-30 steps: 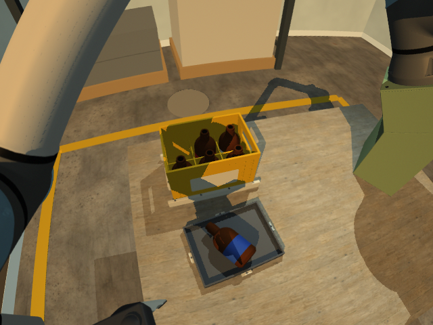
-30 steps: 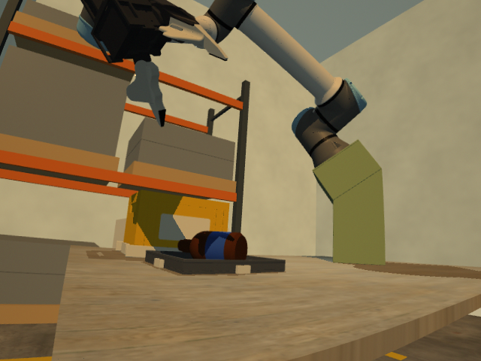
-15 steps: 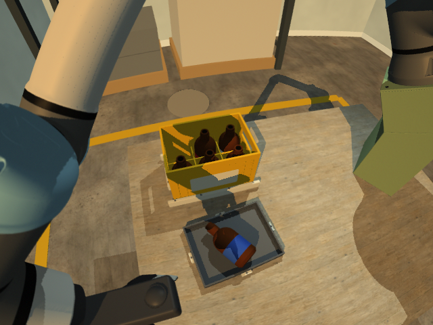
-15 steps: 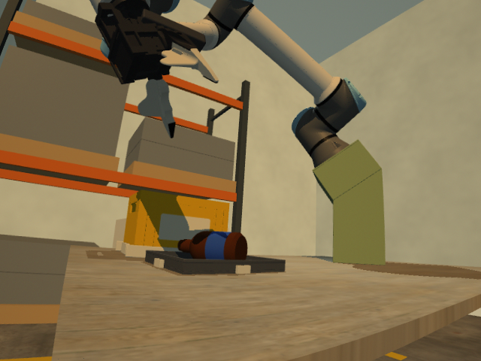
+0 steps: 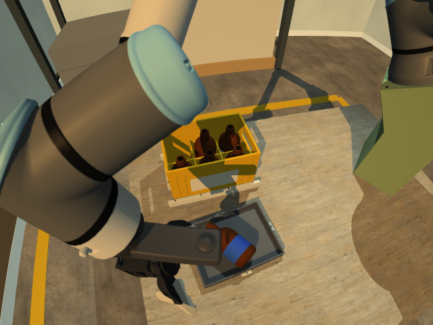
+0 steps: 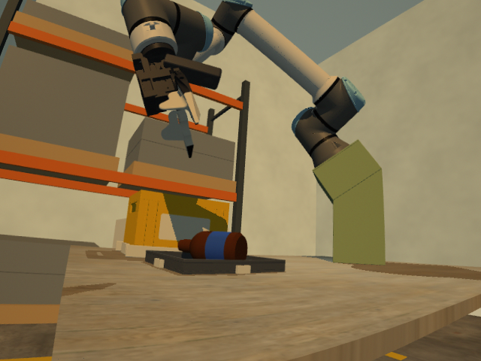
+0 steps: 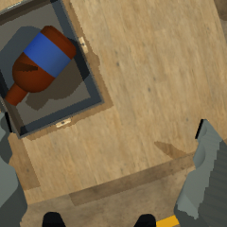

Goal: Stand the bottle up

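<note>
- The brown glass bottle with a blue label (image 6: 217, 245) lies on its side in the dark grey tray (image 6: 267, 265).
- The yellow plastic crate (image 5: 213, 175) stands just beyond on the wooden worktop (image 5: 314, 210).
- The fingers (image 6: 189, 145) hang spread wide and released, high above.

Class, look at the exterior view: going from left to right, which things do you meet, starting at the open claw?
Open claw held high → yellow crate → brown bottle lying on the dark tray → olive arm pedestal.

Matt, grainy wood table (image 6: 271, 310) — a smooth brown bottle (image 6: 217, 245), glass-like, with a blue label — on a dull grey tray (image 6: 217, 265); yellow plastic-looking crate (image 5: 213, 172).
</note>
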Controlling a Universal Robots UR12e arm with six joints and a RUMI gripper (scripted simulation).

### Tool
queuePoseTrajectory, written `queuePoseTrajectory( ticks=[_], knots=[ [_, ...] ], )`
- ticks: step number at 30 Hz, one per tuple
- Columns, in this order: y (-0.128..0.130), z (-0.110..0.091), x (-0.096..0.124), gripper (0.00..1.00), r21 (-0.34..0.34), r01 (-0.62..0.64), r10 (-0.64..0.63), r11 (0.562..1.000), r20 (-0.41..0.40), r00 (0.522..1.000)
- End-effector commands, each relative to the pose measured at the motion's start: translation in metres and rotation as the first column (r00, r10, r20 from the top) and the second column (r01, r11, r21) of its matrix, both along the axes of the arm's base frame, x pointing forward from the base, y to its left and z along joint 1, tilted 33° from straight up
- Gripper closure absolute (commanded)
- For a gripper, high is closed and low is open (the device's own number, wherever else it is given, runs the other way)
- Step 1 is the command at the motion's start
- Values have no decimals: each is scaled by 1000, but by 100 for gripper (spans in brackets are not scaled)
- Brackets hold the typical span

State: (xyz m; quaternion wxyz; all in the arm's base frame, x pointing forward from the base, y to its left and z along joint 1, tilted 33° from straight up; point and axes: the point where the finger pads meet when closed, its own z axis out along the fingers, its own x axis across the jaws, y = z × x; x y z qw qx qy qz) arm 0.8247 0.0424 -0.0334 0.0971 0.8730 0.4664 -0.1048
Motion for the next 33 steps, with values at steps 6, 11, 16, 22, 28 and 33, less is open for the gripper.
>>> queuePoseTrajectory(
  ticks=[6, 11, 16, 22, 28, 33],
  knots=[
    [-55, 8, -41, 0, -64, 236, -212, 970, 259, 942],
    [-69, 9, -51, 0, -70, 295, -259, 953, 317, 912],
    [-97, 13, -73, 0, -69, 413, -345, 908, 436, 831],
    [-118, 16, -89, 0, -58, 498, -400, 865, 520, 755],
    [-124, 17, -94, 0, -53, 523, -415, 850, 545, 729],
    [-126, 17, -96, 0, -51, 531, -419, 846, 553, 720]
  ],
)
